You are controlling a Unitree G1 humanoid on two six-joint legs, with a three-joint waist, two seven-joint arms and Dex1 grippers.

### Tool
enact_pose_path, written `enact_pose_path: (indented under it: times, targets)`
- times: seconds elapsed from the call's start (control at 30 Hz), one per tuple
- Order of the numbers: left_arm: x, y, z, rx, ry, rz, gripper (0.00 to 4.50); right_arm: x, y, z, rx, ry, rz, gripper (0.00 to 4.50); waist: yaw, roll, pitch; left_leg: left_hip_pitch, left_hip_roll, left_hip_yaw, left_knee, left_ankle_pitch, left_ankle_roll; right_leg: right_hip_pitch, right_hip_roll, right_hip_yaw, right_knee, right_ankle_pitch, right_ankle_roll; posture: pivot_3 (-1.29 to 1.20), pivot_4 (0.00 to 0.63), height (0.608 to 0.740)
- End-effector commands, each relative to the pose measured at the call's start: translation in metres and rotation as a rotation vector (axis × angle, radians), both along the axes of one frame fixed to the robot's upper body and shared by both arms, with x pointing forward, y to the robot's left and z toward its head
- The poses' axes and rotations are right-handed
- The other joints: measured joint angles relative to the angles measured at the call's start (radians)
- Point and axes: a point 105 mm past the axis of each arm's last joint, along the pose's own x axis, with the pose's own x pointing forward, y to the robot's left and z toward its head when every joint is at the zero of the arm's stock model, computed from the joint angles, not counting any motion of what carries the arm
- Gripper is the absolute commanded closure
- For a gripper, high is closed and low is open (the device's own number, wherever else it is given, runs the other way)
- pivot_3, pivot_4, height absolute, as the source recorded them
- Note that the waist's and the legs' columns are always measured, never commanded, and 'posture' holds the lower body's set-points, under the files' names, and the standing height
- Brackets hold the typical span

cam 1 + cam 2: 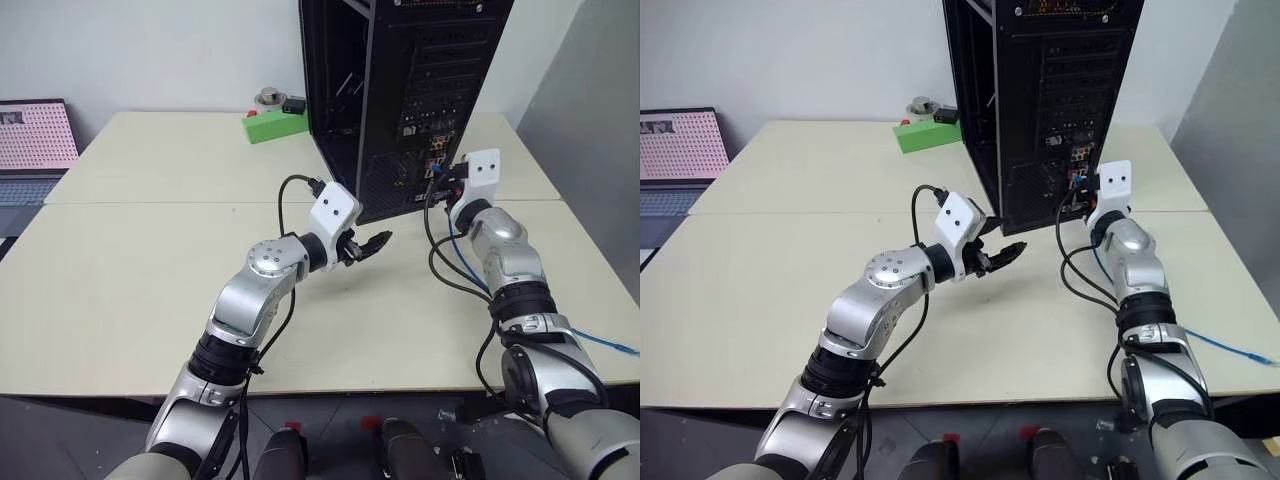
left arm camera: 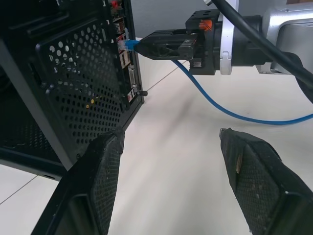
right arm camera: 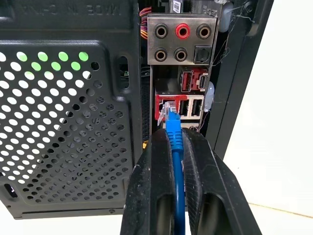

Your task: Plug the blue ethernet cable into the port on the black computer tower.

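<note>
At two o'clock on the cream table [image 1: 150,290], the right gripper [image 3: 172,147] clamps the thin blue ethernet cable [image 3: 174,139], plug at the red-framed port [image 3: 168,108] of the tall black metal computer tower [image 1: 400,90], while the left gripper [image 2: 171,176] hovers nearby with fingers apart.

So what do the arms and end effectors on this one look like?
Both arms have silver metal segments with black joint bands and loose black cables. A white block with two dark dots sits at each wrist. The left end effector and right end effector have two black fingers with textured pads.
</note>
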Motion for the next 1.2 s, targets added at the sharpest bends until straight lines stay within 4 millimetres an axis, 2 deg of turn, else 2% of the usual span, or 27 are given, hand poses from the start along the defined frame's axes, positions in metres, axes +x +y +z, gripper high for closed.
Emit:
enact_pose_path:
  times: [0.03, 0.47, 0.8, 0.97, 1.2]
  targets:
    - [-0.003, -0.001, 0.010, -0.016, -0.044, -0.006, 1.19, 0.003, -0.001, 0.024, -0.010, -0.064, -0.004, 4.50, 0.000, 0.000, 0.000, 0.000, 0.000, 0.000, 0.000, 0.000, 0.000, 0.000, 0.000, 0.000, 0.000, 0.000, 0.000, 0.00, 0.150, 0.740]
    - [-0.003, -0.002, 0.010, -0.017, -0.044, -0.007, 1.19, 0.004, 0.013, 0.032, -0.100, -0.083, 0.048, 4.50, -0.007, 0.000, 0.000, 0.001, 0.000, 0.000, 0.000, 0.000, 0.000, 0.000, 0.000, 0.000, 0.000, 0.000, 0.000, 0.00, 0.150, 0.740]
    - [-0.003, -0.002, 0.010, -0.017, -0.045, -0.005, 1.19, 0.008, 0.013, 0.035, -0.168, -0.075, 0.016, 4.50, -0.021, 0.000, 0.000, 0.001, 0.000, 0.000, 0.000, 0.000, 0.000, 0.000, 0.000, 0.000, 0.000, 0.000, 0.000, 0.00, 0.150, 0.740]
    - [-0.003, -0.002, 0.010, -0.017, -0.045, -0.005, 1.19, 0.009, 0.019, 0.039, -0.145, -0.069, 0.031, 4.50, -0.027, 0.000, 0.000, 0.001, 0.000, 0.000, 0.000, 0.000, 0.000, 0.000, 0.000, 0.000, 0.001, 0.000, 0.000, 0.00, 0.150, 0.740]
    - [-0.003, -0.002, 0.010, -0.018, -0.043, -0.004, 1.19, 0.011, 0.022, 0.045, 0.028, -0.019, 0.050, 4.50, -0.032, 0.000, 0.000, 0.002, 0.000, 0.000, 0.000, 0.000, 0.000, 0.000, 0.000, 0.001, 0.002, 0.000, 0.000, 0.00, 0.150, 0.740]
